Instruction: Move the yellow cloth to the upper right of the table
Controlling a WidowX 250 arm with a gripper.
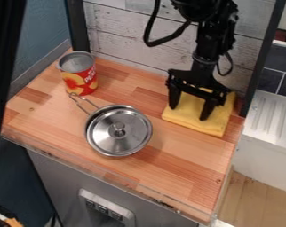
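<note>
The black gripper (189,112) hangs from the top over the right rear part of the table. Its two fingers stand wide apart, open, pointing down at the yellow cloth (215,125). One fingertip is by the cloth's left edge, the other over its middle. The cloth lies folded flat near the table's back right corner, partly hidden by the gripper. Whether the fingertips touch it, I cannot tell.
A lidded metal pot (118,131) sits mid-table, its handle pointing to the back left. A red can (78,73) stands at the back left. Dark posts and a plank wall border the wooden table (181,175).
</note>
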